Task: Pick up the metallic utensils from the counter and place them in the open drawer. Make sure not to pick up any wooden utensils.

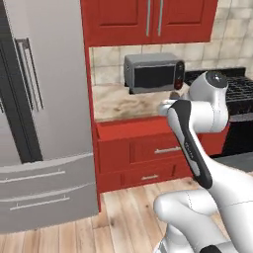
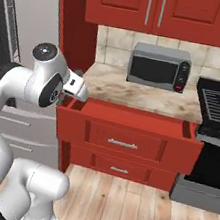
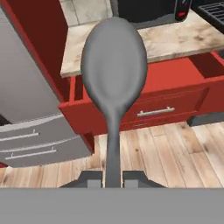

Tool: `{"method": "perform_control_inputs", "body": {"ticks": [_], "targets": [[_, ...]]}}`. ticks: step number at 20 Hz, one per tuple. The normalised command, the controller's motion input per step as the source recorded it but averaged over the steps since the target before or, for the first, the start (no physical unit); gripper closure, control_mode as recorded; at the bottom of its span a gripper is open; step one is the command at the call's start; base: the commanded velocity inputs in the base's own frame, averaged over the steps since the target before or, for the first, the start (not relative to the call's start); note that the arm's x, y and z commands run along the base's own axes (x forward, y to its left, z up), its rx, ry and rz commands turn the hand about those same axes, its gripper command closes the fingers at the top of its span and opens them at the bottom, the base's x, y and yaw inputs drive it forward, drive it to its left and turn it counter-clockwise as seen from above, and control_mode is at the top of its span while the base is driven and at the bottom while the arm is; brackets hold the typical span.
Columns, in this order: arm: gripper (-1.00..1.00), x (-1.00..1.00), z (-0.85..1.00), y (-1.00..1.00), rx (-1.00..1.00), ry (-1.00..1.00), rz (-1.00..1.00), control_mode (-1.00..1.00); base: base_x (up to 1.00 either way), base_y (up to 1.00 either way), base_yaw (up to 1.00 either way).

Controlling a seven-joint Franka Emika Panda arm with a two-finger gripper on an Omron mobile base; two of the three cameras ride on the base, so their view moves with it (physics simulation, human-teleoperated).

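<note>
While the gripper (image 3: 113, 178) holds the grey metal spoon (image 3: 113, 74) by the lower end of its handle, with one finger tip on each side of the thin stem, the round bowl of the spoon stands up in front of the hand camera. The spoon is therefore off the counter (image 2: 135, 92) and in the air, in front of the red cabinet.

The drawer (image 2: 130, 120) is pulled out under the marbled top, and its red inside is visible from above in the right base view. A small silver handle (image 2: 122, 144) sits on its front. In the left base view the white arm (image 1: 190, 143) reaches up and bends toward the right part of the counter, near the microwave (image 1: 154, 73).

I judge that the step in hand is the carrying of this spoon to the drawer; the placing is not yet done. The next move calls for bringing the hand over the open box, lowering the spoon so that its bowl passes the front wall, and only then opening the fingers. The spoon is long and held at its end, so it may swing or catch on the drawer edge.

I cannot make out the knife or the wooden spoon on the counter.
</note>
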Motion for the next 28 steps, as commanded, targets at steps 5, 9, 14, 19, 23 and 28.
{"method": "perform_control_inputs", "body": {"ticks": [5, 9, 14, 19, 23, 28], "targets": [[1.0, 0.0, 0.0, 0.0, 0.0, 0.0, 0.0, 1.0, 0.38, -0.44, 0.83], [1.0, 0.0, 0.0, 0.0, 0.0, 0.0, 0.0, 1.0, -0.1, -0.62, 0.83], [1.0, 0.0, 0.0, 0.0, 0.0, 0.0, 0.0, 1.0, -0.65, -0.86, 0.81], [1.0, 0.0, 0.0, 0.0, 0.0, 0.0, 0.0, 1.0, -0.66, -0.83, 0.82], [1.0, 0.0, 0.0, 0.0, 0.0, 0.0, 0.0, 1.0, -0.86, -0.97, 0.71], [1.0, 0.0, 0.0, 0.0, 0.0, 0.0, 0.0, 1.0, -0.88, -0.79, 0.71]]}}
